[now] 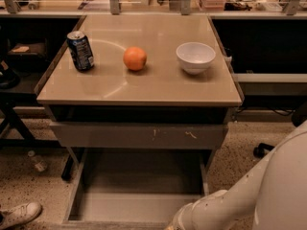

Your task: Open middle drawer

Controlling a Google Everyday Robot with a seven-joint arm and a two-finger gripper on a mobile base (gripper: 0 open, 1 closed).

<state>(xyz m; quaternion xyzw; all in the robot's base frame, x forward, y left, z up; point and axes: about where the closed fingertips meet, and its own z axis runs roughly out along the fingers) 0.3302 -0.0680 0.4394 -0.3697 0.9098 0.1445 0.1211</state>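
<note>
The middle drawer (139,195) is a wide shallow grey drawer. It stands pulled far out toward me, with its empty floor showing and its front panel at the bottom edge of the view. Above it is the taller grey drawer front with white scratch marks (139,136), standing only slightly out. My white arm (268,190) comes in from the lower right. My gripper (175,224) is at the very bottom edge of the view, by the front right of the pulled-out drawer, and is mostly cut off.
On the tan tabletop (158,87) stand a blue soda can (80,51), an orange (135,59) and a white bowl (195,57). A plastic bottle (37,161) and a shoe (19,214) lie on the floor at the left. Dark shelving flanks the table.
</note>
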